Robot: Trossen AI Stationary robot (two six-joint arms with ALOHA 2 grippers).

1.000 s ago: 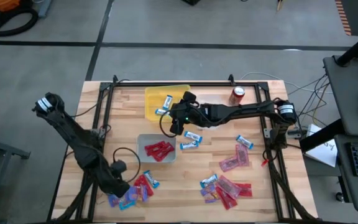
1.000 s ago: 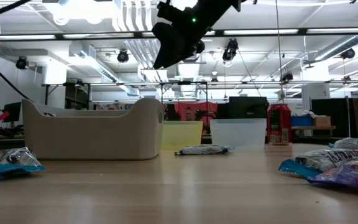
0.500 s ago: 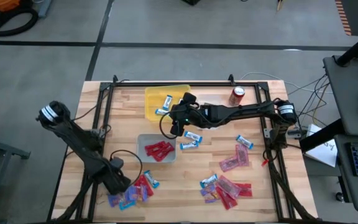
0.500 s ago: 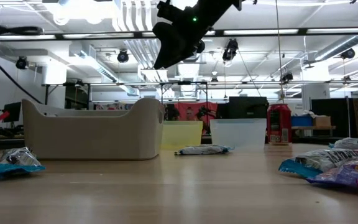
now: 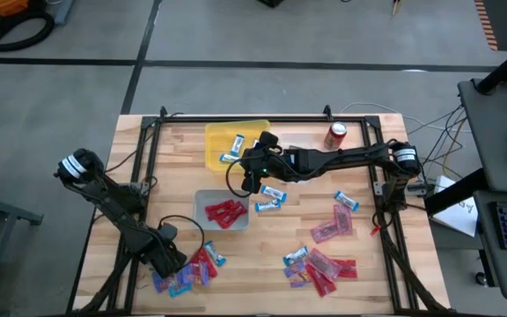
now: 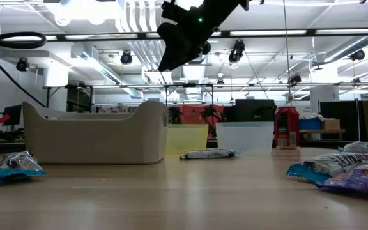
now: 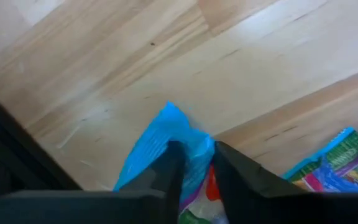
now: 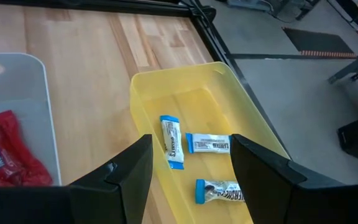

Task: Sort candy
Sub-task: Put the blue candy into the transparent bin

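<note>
Wood table [image 5: 280, 220], candy scattered. Left gripper [image 7: 194, 163] down at near-left pile, fingers narrowing on blue packet [image 7: 160, 140] (pick step, likely). Right gripper [image 8: 188, 163] wide, empty, above yellow bin [image 8: 253, 124] holding mini bars [image 8: 171, 140]

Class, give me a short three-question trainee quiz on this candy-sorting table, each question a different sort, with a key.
1. True or false: the yellow bin holds red packets.
2. Which claw closes around a blue-ended candy packet? A) left B) right
3. Fill in: the red packets lie in the ____ bin.

Key: 1 false, it holds blue-and-silver mini bars; 2 A, the left claw, while the right claw hangs open over the yellow bin; 3 grey.
</note>
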